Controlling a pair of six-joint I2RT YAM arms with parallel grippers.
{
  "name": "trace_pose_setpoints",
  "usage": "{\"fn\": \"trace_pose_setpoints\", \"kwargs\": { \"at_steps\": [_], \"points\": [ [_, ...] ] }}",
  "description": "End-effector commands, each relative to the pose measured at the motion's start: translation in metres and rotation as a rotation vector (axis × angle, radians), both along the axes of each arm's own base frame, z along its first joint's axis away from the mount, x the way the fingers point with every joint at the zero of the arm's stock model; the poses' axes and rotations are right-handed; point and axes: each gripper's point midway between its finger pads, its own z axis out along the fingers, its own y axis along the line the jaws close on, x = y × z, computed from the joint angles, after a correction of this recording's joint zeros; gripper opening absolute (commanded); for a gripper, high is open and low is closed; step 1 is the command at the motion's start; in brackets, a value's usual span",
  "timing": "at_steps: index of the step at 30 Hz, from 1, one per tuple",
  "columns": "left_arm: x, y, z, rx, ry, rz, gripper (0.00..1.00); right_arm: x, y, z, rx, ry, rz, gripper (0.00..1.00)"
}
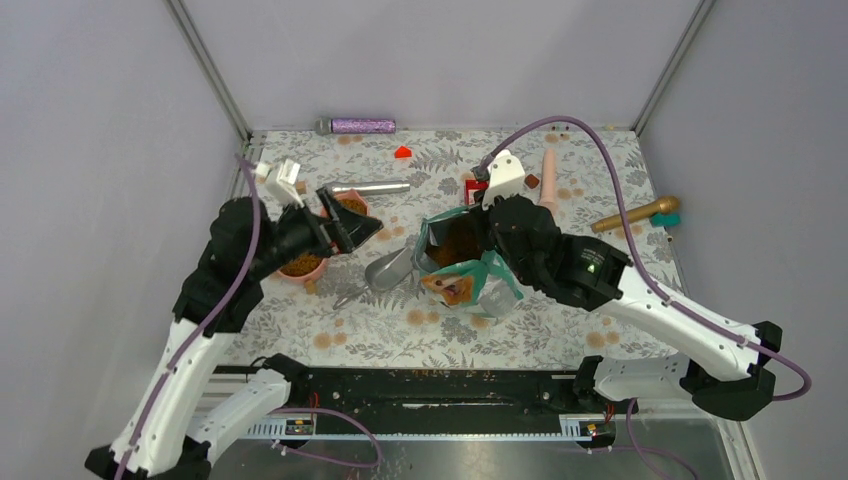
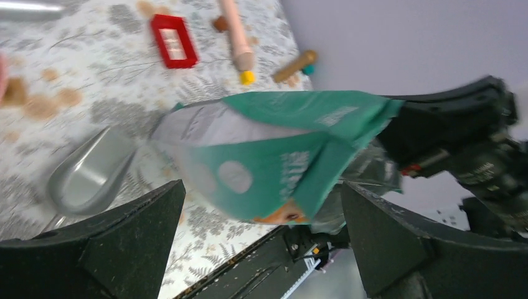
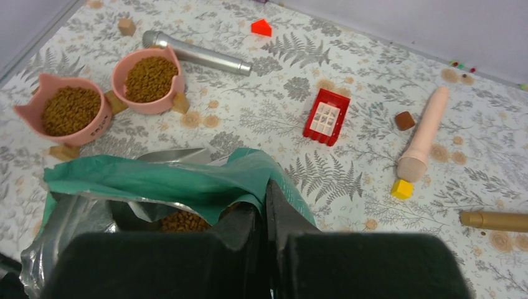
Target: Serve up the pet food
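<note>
Two grippers, quick rundown: one's busy, one's idle.
Right gripper point(image 3: 266, 205): jaws pinched tight on the rim fold of the teal bag point(image 3: 155, 180), propping it up by that one edge. Can't tell if its bottom touches the counter point(image 3: 373, 156).
Left gripper point(image 2: 261, 190): jaws spread wide with nothing between them, hanging over by the bowls and facing the bag.
Pet food point(image 3: 149, 78): heaped in both pink bowls point(image 3: 93, 129), with more down inside the open bag.
Scoop point(image 2: 93, 171): lying empty on the counter between bowls and bag.
Progress guess: bowls look full to me, so the serving is pretty much done.
Worry 1: that thin foil pinch is all that carries the bag. If it slides out, the bag flops and kibble goes everywhere.
Worry 2: the mouth gapes open, so any extra tilt dumps more out, and the bowls have no room left.
Worry 3: the left arm swinging low could clip a bowl or shove the scoop.
</note>
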Motion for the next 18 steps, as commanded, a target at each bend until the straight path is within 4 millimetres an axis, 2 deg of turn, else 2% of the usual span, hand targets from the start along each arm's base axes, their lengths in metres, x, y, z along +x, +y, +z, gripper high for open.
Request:
{"fn": "trace_pose_setpoints", "kwargs": {
  "at_steps": [1,3,4,8,10,13,16,18],
  "points": [
    [0.007,-0.045,0.055,-0.02,-0.177,-0.212,0.99,-0.015,0.01,0.01,0.036,0.108,0.156,0.0],
    [0.012,-0.067,0.052,0.017,-0.173,-0.267,0.99,-0.017,0.016,0.006,0.048,0.135,0.207,0.0],
    [0.018,-0.078,0.044,0.042,-0.154,-0.297,0.99,-0.016,0.018,0.004,0.059,0.149,0.225,0.0],
    [0.012,-0.109,0.029,0.112,-0.199,-0.489,0.99,-0.009,0.019,-0.003,0.093,0.23,0.301,0.0],
    [0.016,-0.113,0.022,0.158,-0.237,-0.501,0.99,-0.008,0.021,-0.005,0.093,0.252,0.352,0.0],
    [0.028,-0.114,0.023,0.191,-0.285,-0.46,0.99,-0.014,0.03,-0.007,0.093,0.283,0.46,0.0],
    [0.061,-0.105,0.022,0.255,-0.261,-0.296,0.99,-0.022,0.038,-0.007,0.089,0.294,0.551,0.0],
    [0.076,-0.105,0.018,0.289,-0.234,-0.249,0.98,-0.025,0.04,-0.009,0.071,0.292,0.592,0.0]
  ]
}}
